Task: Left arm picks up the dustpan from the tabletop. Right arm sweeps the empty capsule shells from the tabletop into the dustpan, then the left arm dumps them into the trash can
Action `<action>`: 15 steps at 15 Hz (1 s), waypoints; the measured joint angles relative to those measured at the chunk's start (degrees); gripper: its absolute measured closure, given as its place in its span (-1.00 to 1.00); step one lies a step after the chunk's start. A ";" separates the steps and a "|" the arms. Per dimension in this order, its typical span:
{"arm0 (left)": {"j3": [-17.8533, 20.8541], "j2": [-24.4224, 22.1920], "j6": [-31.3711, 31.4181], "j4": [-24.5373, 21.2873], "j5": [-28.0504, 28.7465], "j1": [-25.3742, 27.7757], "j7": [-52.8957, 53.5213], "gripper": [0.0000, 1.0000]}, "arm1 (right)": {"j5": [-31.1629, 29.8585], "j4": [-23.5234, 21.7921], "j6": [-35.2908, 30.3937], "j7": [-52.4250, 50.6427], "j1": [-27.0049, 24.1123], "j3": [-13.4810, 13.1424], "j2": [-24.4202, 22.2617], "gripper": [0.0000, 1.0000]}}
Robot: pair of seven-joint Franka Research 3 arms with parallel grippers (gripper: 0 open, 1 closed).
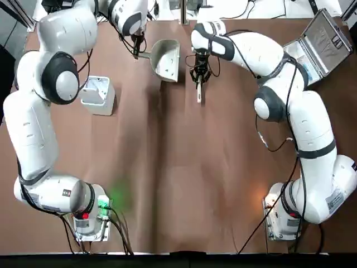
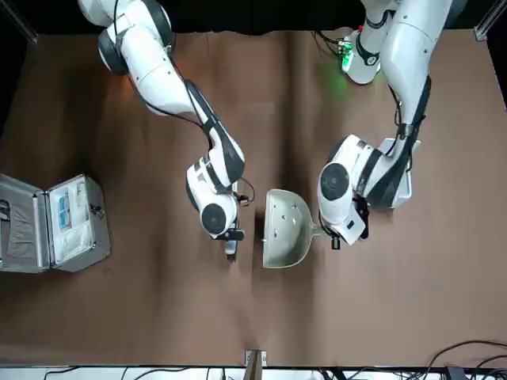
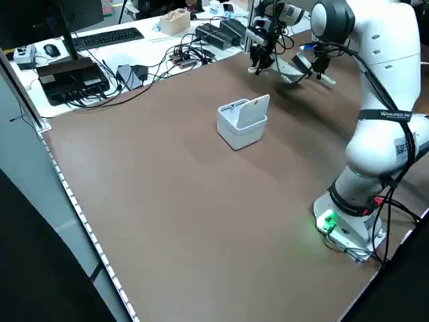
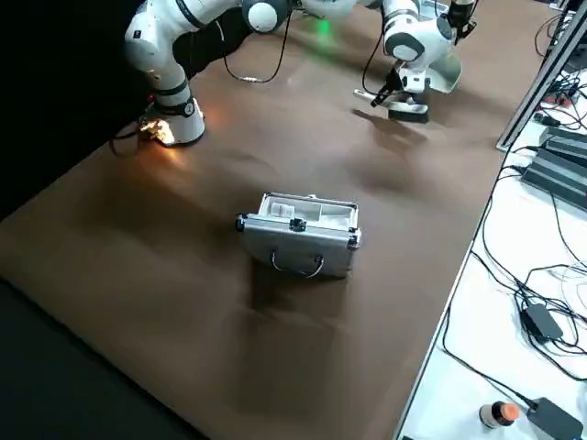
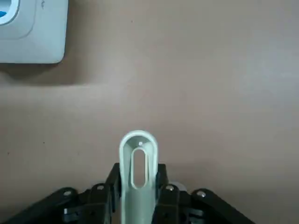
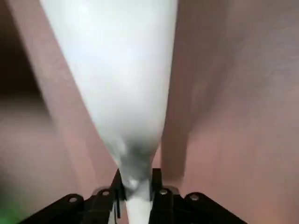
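Brown counter (image 1: 167,167) carried everything. Beyond the bin (image 1: 99,95), toward the counter's far edge, the left arm (image 1: 39,111) reached out, its end effector (image 1: 138,51) clamped on the dustpan (image 1: 165,59) handle. Past the dustpan from the bin, the right arm (image 1: 295,111) held its end effector (image 1: 199,76) closed around the brush (image 1: 198,91), just beside the pan's open mouth. A metal case (image 1: 321,44) lay open farthest from the bin. No capsule shells could be made out.

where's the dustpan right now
In the top view the dustpan is at the far middle of the table, its handle in the left pincer, with the right pincer and its brush beside it.
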 joint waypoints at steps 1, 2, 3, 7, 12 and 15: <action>-2.69 -0.18 0.01 0.31 -0.56 2.87 1.74 0.33 | -0.02 0.14 -0.92 -0.06 -1.68 0.02 -0.63 0.47; -4.37 -0.29 0.02 0.62 -1.20 4.49 2.46 0.33 | -0.04 0.22 -1.17 -0.06 -2.58 0.01 -1.14 0.47; -6.05 -0.41 0.02 0.98 -1.88 6.07 3.13 0.33 | -0.05 0.36 -1.52 -0.07 -3.54 0.00 -1.69 0.47; -14.86 -0.65 0.02 2.21 -3.73 14.23 5.34 0.33 | -0.09 0.52 -8.40 -0.10 -7.11 0.00 -4.08 0.47; -26.05 -0.67 0.01 2.25 -5.70 24.98 7.36 0.33 | -0.35 -3.91 -13.34 -0.08 -9.91 -0.01 -8.19 0.47; -28.58 -0.67 0.01 2.25 -9.64 27.94 9.89 0.33 | -0.51 -13.40 -11.01 -1.07 -11.33 -0.02 -14.30 0.47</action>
